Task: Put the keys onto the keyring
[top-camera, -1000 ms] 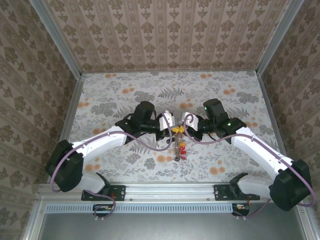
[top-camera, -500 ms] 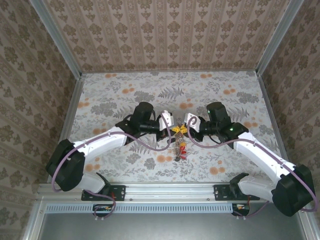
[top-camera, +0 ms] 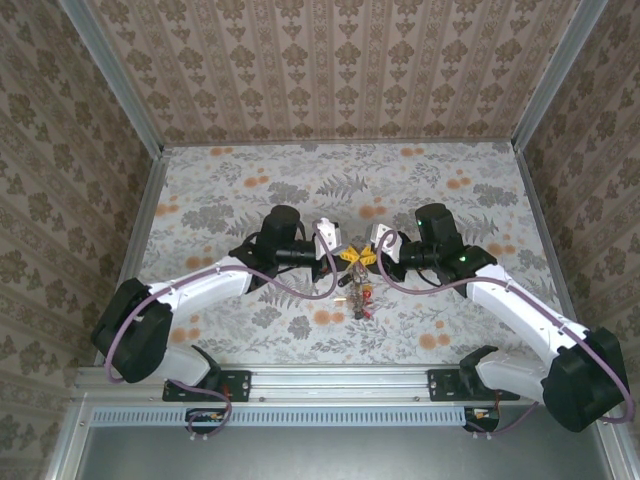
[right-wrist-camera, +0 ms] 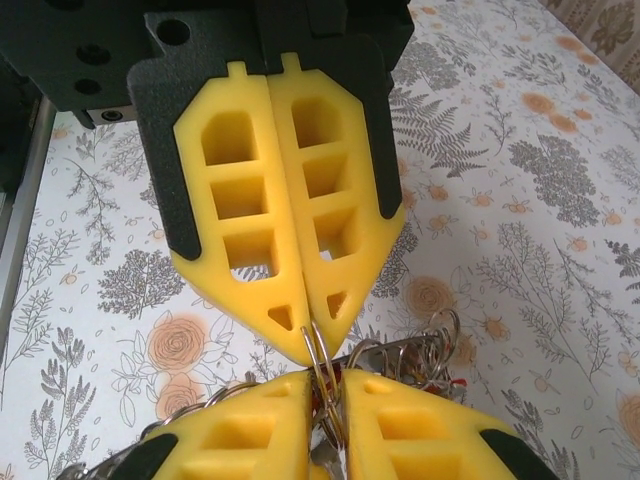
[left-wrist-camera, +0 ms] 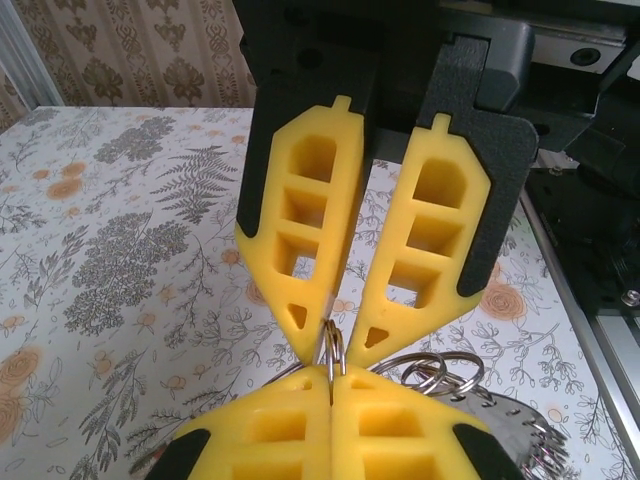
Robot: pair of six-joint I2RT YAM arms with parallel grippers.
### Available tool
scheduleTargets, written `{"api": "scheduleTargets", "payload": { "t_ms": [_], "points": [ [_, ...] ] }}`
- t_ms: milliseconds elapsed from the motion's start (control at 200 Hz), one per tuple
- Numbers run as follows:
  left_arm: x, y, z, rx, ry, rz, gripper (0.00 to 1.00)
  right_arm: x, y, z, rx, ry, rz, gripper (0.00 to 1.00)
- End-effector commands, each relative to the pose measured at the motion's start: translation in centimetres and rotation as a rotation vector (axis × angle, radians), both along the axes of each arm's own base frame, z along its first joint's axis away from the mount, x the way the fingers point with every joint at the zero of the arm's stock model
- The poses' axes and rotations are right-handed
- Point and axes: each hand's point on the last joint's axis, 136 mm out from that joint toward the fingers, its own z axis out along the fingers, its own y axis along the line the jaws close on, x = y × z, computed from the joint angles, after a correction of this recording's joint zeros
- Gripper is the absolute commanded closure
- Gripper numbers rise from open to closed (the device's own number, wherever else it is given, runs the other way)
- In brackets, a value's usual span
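Observation:
My two grippers meet tip to tip above the middle of the table. The left gripper (top-camera: 345, 259) (left-wrist-camera: 330, 375) is shut on a small steel split ring (left-wrist-camera: 335, 345). The right gripper (top-camera: 368, 256) (right-wrist-camera: 325, 378) faces it with its jaws slightly apart, and the ring's wires (right-wrist-camera: 318, 350) run through that gap. Below them hangs a bunch of keys (top-camera: 360, 296), some with red heads, on several small rings (left-wrist-camera: 440, 372). The toothed grey keyring (left-wrist-camera: 515, 425) hangs with the bunch, partly hidden by my left fingers.
The floral tabletop (top-camera: 240, 180) lies open on both sides and behind the grippers. Patterned walls close in the left, back and right. The metal rail (top-camera: 340, 378) with both arm bases runs along the near edge.
The right gripper's jaws have parted a little around the split ring, and its wrist has shifted slightly right. The left gripper stays clamped on the ring.

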Motion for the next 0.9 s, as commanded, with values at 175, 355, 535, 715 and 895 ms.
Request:
{"api": "scheduleTargets", "payload": {
  "t_ms": [175, 355, 535, 715, 895],
  "points": [
    [-0.3, 0.1, 2.8, -0.088, -0.049, -0.023, 1.0, -0.1, 0.4, 0.7, 0.053, 0.018, 0.024, 0.93],
    [0.2, 0.2, 1.7, -0.015, -0.068, 0.004, 0.88, -0.2, 0.1, 1.4, 0.031, 0.019, 0.024, 0.99],
    [0.5, 0.5, 0.6, 0.083, -0.109, 0.025, 0.78, -0.4, -0.1, 1.6, -0.011, 0.003, 0.018, 1.0],
    [0.4, 0.1, 0.9, 0.101, -0.126, 0.01, 0.75, -0.4, -0.2, 1.5, -0.057, -0.017, 0.012, 1.0],
    [0.0, -0.4, 0.9, 0.106, -0.121, -0.014, 0.73, -0.4, 0.1, 1.9, -0.055, -0.038, 0.014, 1.0]
  ]
}}
